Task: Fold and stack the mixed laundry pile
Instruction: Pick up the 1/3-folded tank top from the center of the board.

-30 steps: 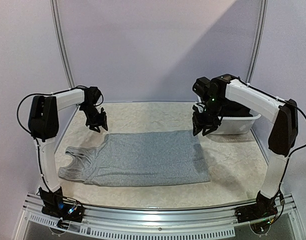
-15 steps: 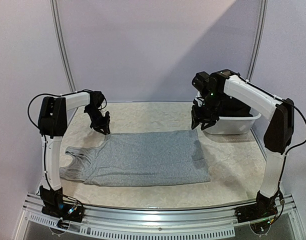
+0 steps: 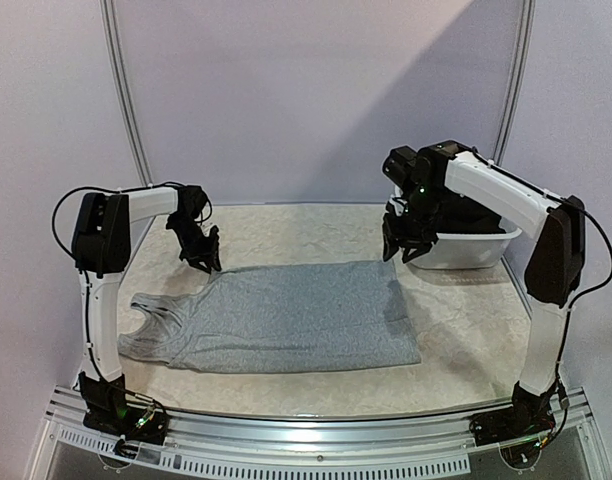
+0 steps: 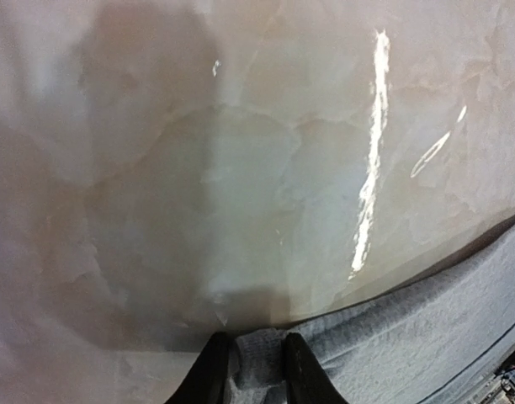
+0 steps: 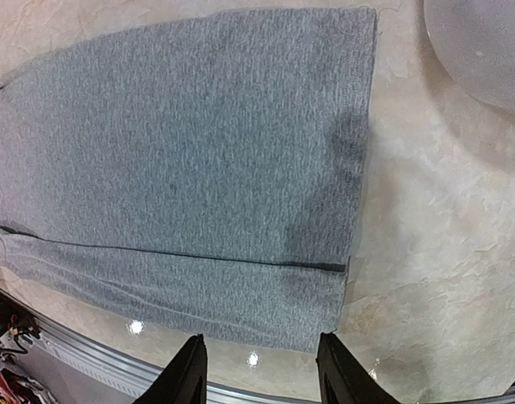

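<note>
Overhead and wrist views of a two-arm rig at a marbled surface (image 3: pixel 466 330).

The light grey sleeveless top (image 3: pixel 296 315) lies flat and spread out in the middle of the surface. Its shoulder straps point to the left and its straight hem to the right. In the right wrist view a thin dark line runs along the length of the top (image 5: pixel 182 151), parallel to its near edge and close to it.

The left gripper (image 3: pixel 206 258) is low at the far edge of the top, near the strap end. In the left wrist view its two fingertips stand close together, closing on a small raised fold of the grey fabric (image 4: pixel 426 328) at the border with the bare surface (image 4: pixel 241 168).

The right gripper (image 3: pixel 404 250) hangs above the far right corner of the top, just beside the white basket (image 3: pixel 486 255). In its own view the gripper (image 5: pixel 262 370) has its fingers (image 5: pixel 188 370) well apart. Nothing is held between them, and the top lies clear below. A rounded corner of the basket (image 5: pixel 485 50) shows at the upper right, standing on the surface (image 5: pixel 443 219).

The basket stands at the far right of the surface, apart from the top. Dark cloth (image 3: pixel 474 215) shows above its rim; no detail of it can be told.
</note>
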`<state>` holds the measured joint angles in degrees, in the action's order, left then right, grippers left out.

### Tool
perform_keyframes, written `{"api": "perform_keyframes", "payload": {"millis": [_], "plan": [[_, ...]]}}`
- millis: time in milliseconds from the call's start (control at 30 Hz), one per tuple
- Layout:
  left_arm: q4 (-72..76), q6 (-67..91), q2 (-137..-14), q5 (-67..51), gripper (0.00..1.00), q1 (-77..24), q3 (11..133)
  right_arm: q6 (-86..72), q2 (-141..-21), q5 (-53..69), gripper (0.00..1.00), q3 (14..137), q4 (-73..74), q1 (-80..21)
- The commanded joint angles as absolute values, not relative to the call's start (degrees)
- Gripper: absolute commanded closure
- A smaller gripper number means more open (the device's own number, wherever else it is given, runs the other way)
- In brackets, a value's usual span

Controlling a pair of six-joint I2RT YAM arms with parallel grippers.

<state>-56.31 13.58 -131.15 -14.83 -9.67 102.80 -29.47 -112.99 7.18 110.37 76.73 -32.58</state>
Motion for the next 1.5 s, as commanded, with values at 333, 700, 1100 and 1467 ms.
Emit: {"api": "perform_keyframes", "payload": {"millis": [333, 700, 1100, 1467], "plan": [[-52.78, 15.75, -129.79, -16.55, 1.0, -9.52, 100.32, -32.89, -120.98, 5.94, 0.59, 114.8, 72.41, -28.31], [-53.32, 17.44, -128.52, -16.51, 1.0, -10.25, 100.38, -32.78, -138.12, 3.73, 0.61, 131.99, 70.51, -27.49], [-53.98, 18.24, -126.84, -14.95, 1.0, -10.32, 98.44, -34.89, -145.3, -10.32, 0.61, 135.18, 66.45, -27.55], [-55.18, 17.41, -125.6, -13.6, 1.0, -10.23, 97.25, -34.98, -150.17, -10.98, 0.61, 137.18, 62.95, -27.59]]}}
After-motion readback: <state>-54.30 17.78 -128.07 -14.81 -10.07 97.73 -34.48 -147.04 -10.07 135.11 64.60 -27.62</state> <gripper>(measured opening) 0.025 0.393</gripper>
